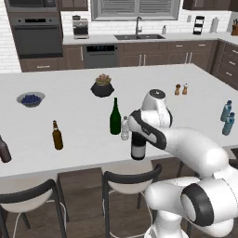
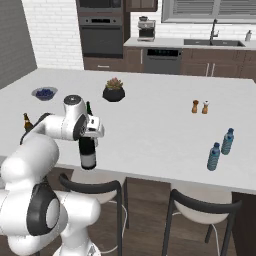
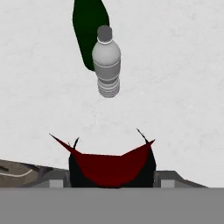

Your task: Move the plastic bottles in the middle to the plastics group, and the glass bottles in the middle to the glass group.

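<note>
The black wine bottle (image 1: 138, 149) with the red neck foil is standing at the near edge of the counter (image 1: 69, 107), and your tool (image 1: 138, 132) is sitting right down over its neck. In the hand view the red foil is spreading between the two finger tips, so I'm judging the tool closed on the wide black body, gripping the bottle just below the neck.

Just behind it, the slim dark green wine bottle (image 1: 115, 118) and the small clear plastic bottle (image 1: 124, 128) are waiting side by side, nearly touching, still in the middle.

You're handling a tall glass bottle here, so I'm expecting it to be heavy, rigid, smooth and breakable. Held by the upper body, it's likely wanting to swing below the grip, so a slow, upright carry is looking wise.

The glass group is lying towards the counter's left end: the amber beer bottle (image 1: 57, 135) is standing near the front edge, and the short dark brown bottle (image 1: 4, 150) is right at the left corner. The two blue-tinted bottles (image 1: 227, 117) are standing at the right edge, well apart from all this.
</note>
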